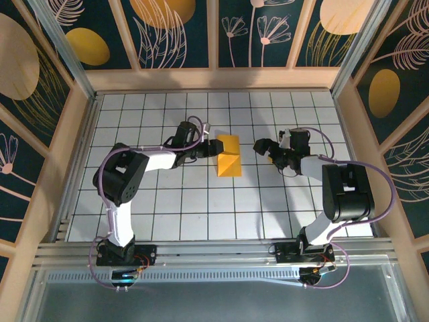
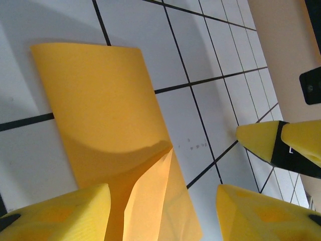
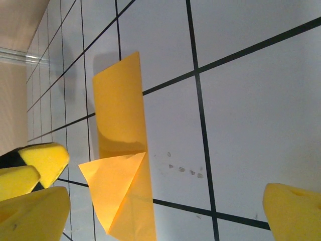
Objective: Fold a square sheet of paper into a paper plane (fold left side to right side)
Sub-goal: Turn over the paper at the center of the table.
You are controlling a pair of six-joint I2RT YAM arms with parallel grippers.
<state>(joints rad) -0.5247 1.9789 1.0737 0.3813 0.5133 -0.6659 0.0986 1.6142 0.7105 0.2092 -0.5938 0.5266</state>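
- Top external view: the folded sheet of paper (image 1: 228, 155) lies flat near the middle of the tiled table (image 1: 167, 208), between the two grippers. It is a narrow upright strip with a triangular flap folded over its near end.
- The left gripper (image 1: 211, 149) reaches in from the left, with its tip at the paper's left edge, near the far end. From above I cannot tell whether it is pressing on the sheet.
- The right gripper (image 1: 260, 145) sits to the right of the paper, clearly apart from it and pointing towards it.
- Left wrist view: its yellow fingers (image 2: 60, 213) are spread wide, one at each bottom corner of the picture. The paper runs across the gap between them and nothing is clamped. The near end of the sheet passes behind the left-hand finger, so I cannot tell if they touch.
- The same view shows the yellow tips of the right gripper further off, over bare tiles.
- Right wrist view: its fingers (image 3: 296, 208) are also spread wide and hold nothing. Bare tile lies between them, and the paper lies just beside the left-hand one.
- The flap's tip stands slightly off the table.
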